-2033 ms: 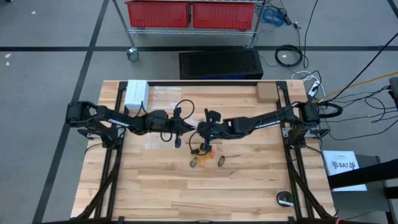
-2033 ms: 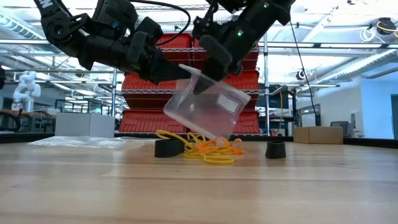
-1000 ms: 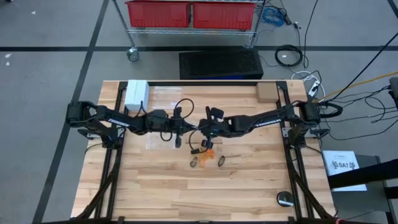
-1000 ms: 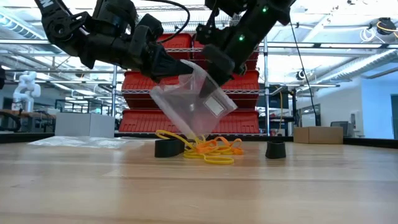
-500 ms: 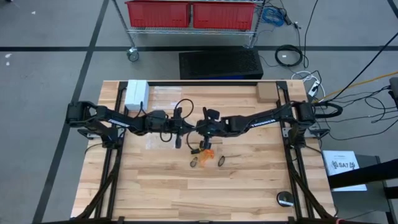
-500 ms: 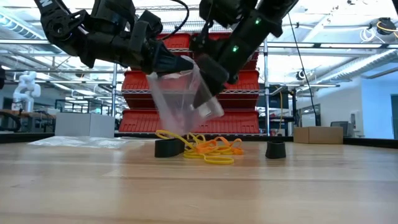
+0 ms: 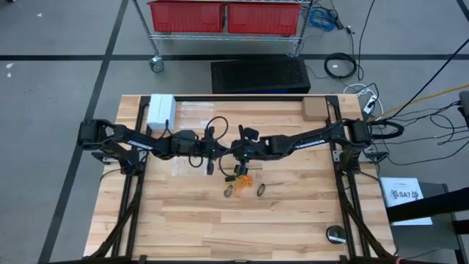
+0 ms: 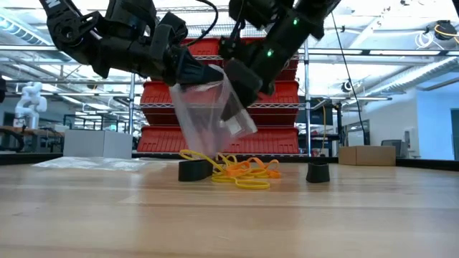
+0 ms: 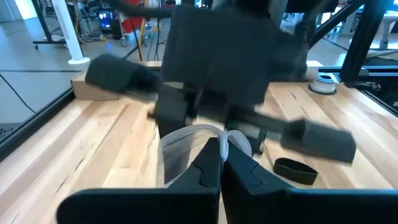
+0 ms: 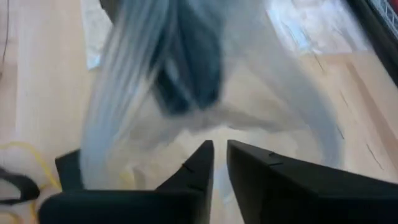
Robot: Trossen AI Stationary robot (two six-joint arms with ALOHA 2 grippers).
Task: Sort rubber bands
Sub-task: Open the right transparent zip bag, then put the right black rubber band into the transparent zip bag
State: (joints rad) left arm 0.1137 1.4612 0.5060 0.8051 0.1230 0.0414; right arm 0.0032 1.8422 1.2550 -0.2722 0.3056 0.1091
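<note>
My right gripper is opening and my left gripper (image 8: pixel 208 75) pinches the clear bag (image 8: pixel 208 115); it has swung upright, mouth up, over the rubber bands (image 8: pixel 240 172) on the table (image 8: pixel 344 215), ready for filling.

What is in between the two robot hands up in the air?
A clear plastic bag hangs between them. The left gripper pinches one top edge and the right gripper is opening beside it, above the rubber bands. The low view shows it best.
</note>
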